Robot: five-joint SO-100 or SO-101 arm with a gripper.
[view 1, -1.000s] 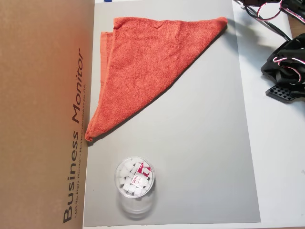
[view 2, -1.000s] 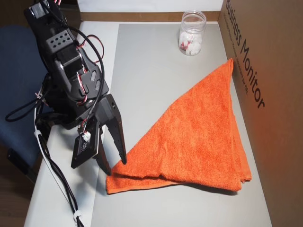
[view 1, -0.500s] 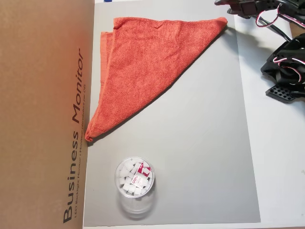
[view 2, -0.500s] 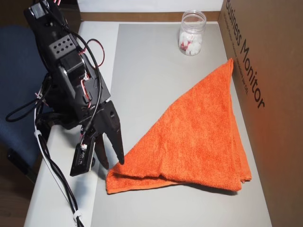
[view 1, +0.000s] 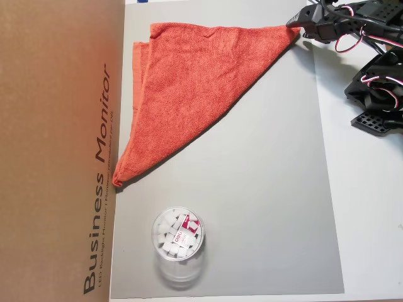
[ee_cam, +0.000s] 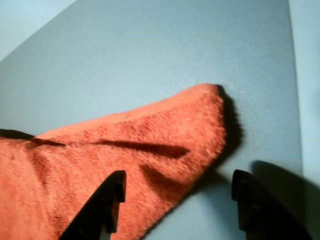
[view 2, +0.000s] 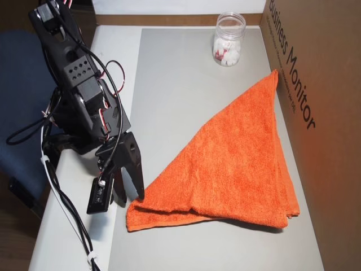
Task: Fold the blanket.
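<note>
We start with the grey mat (view 1: 252,207) that covers most of the table, with a brown cardboard box (view 1: 56,151) printed "Business Monitor" standing along one side of it. On the mat lies the blanket (view 1: 195,88), an orange-red terry cloth already doubled corner to corner into a triangle, its long diagonal edge running across the mat and one of its two layered edges lying just beside the box; in an overhead view (view 2: 237,164) the layers do not quite match along the near edge, where a flat hem band shows. We judge it light, soft and limp, with a nap that should not slip between the fingers, so it will sag and drag rather than hold shape. The best hold looks like a pointed corner, pinching both layers together so that they travel as one. The gripper (ee_cam: 175,200) is at just such a corner, at the mat's edge nearest the arm; its fingers (ee_cam: 112,197) stand wide apart, one over the cloth and one over bare mat, holding nothing. Smallest is a clear jar (view 1: 178,242) of white pieces, well apart from the cloth.
</note>
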